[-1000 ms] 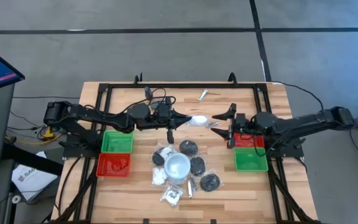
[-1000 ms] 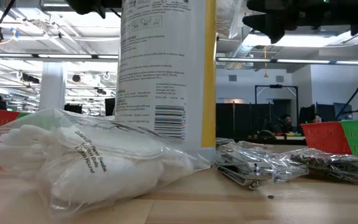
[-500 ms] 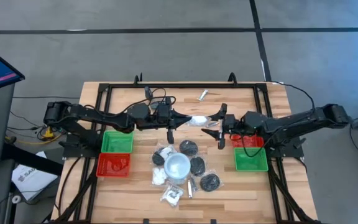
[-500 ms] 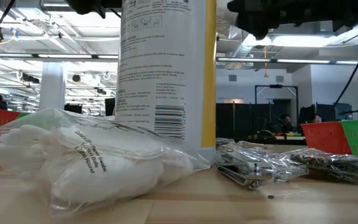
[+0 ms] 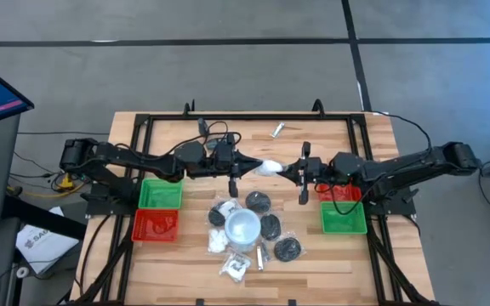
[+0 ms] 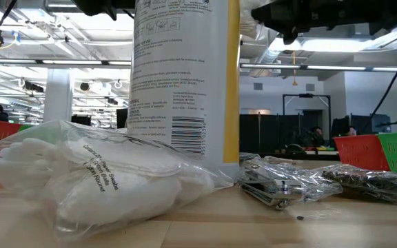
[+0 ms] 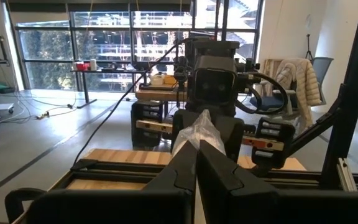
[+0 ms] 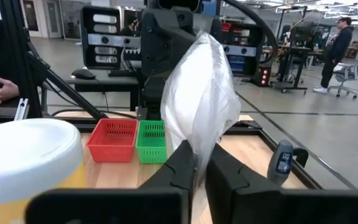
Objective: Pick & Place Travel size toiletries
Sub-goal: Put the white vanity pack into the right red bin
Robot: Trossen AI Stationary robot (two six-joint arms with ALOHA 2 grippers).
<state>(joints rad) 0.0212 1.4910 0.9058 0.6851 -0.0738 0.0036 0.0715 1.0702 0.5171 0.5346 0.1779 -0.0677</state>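
A white piece in a clear wrapper (image 5: 272, 166) hangs in the air over the table's middle, between my two grippers. My left gripper (image 5: 259, 165) is shut on its left end and my right gripper (image 5: 289, 169) is shut on its right end. Below, nearer the front edge, black round discs (image 5: 258, 201) in wrappers, white wrapped pieces (image 5: 234, 267) and a thin silvery stick (image 5: 260, 257) lie flat on the wood around a white round cup-like object (image 5: 242, 228). One small item (image 5: 277, 129) lies near the far edge. My left gripper pinches the wrapper's crumpled clear end (image 7: 197, 132) between its two fingers, reaching level from the table's left. The piece is lifted clear of the table. My right gripper pinches the wrapper's other end (image 8: 201, 146) between its two fingers, reaching level from the table's right. The white filling (image 8: 197, 93) bulges just beyond the fingertips, and the piece stays clear of the table.
A green tray (image 5: 160, 194) and a red tray (image 5: 156, 225) sit at the left; a red tray (image 5: 340, 192) and a green tray (image 5: 344, 218) at the right. A black frame (image 5: 228, 119) rims the table. In the low view a white wrapped pack (image 6: 81, 176) lies close.
My right gripper has moved toward the table's left, up to the wrapped piece held by my left gripper, and has shut on its right end. The piece has stayed lifted in place.
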